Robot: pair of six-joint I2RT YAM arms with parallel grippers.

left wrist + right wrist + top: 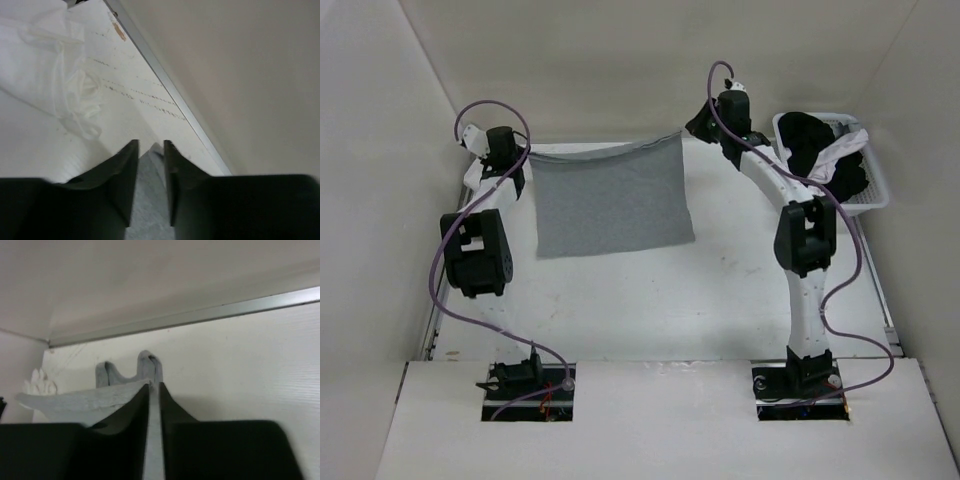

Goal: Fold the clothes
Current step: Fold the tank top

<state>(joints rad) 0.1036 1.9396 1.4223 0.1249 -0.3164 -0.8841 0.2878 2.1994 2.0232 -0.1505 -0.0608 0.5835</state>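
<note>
My right pincer (154, 385) pinches the grey top (610, 200) at the far edge of the worktop (650, 300). My left pincer (150, 143) is spread a little, with the cloth between its fingers.

plain light grey tank top (610, 200), white table (660, 310), black and white garments (820, 150), white basket (880, 188)

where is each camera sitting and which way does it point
Top external: above and behind the bases, looking down at the table; both arms show whole, left gripper and right gripper at the grey tank top's far corners.
Left wrist: on the left wrist, looking past its own fingers to the table's edge and back wall; white cloth alongside.
Right wrist: on the right wrist, looking past its fingers at the back wall.
Shared: all three show the tank top.
</note>
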